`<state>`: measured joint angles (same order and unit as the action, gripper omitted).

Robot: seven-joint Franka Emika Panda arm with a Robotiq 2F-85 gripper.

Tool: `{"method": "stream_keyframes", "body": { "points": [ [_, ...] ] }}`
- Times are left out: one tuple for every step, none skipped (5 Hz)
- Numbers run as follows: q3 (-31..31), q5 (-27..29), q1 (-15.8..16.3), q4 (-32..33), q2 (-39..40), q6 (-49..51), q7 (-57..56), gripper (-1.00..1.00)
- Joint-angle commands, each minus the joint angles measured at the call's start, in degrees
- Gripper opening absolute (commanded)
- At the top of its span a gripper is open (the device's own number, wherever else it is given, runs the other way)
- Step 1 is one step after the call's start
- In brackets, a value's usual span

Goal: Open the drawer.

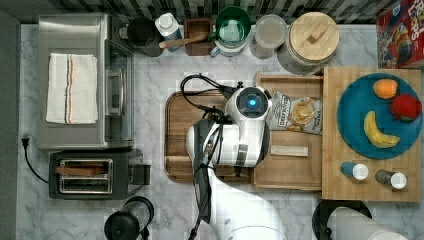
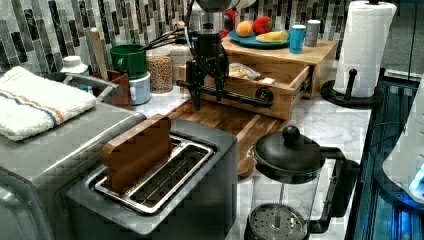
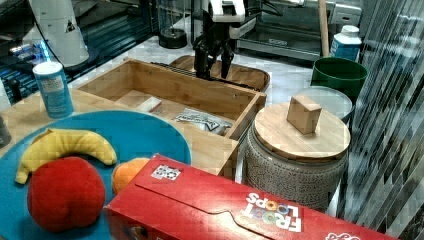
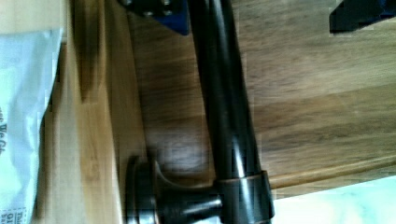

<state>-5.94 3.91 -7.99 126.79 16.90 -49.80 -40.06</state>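
A kitchen counter of pale marble, seen from four cameras. In the top view, the drawer (image 1: 287, 150) sits right of centre, a shallow light-wood tray pulled well out from under a bamboo stand (image 1: 371, 186) toward the top view's left. Inside it lie a chip bag (image 1: 295, 113) and a small wooden block (image 1: 289, 150). Its front overhangs the dark cutting board (image 1: 179, 131) at the middle of the frame.

In the left view, upper centre, the black gripper (image 2: 207, 89) hangs straight down over the drawer's black bar handle (image 2: 235, 96), one finger on each side of the bar, spread with visible gaps, not clamped on it. In the right view the same fingers (image 3: 200, 64) show at upper centre, behind the drawer's front wall.

The wrist view looks along the handle, with the cutting board's grain beneath.

On the stand, a blue plate (image 1: 356, 110) holds a banana (image 1: 377, 132), a red fruit and an orange one.
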Motion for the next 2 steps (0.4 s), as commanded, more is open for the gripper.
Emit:
{"method": "stream_keyframes", "body": {
  "points": [
    [-4.38, 3.82, 4.96, -3.99, -2.15, 3.96, 8.76, 1.0],
    [-4.55, 4.23, 4.91, -4.15, -2.45, 4.28, 10.6, 1.0]
  ]
}}
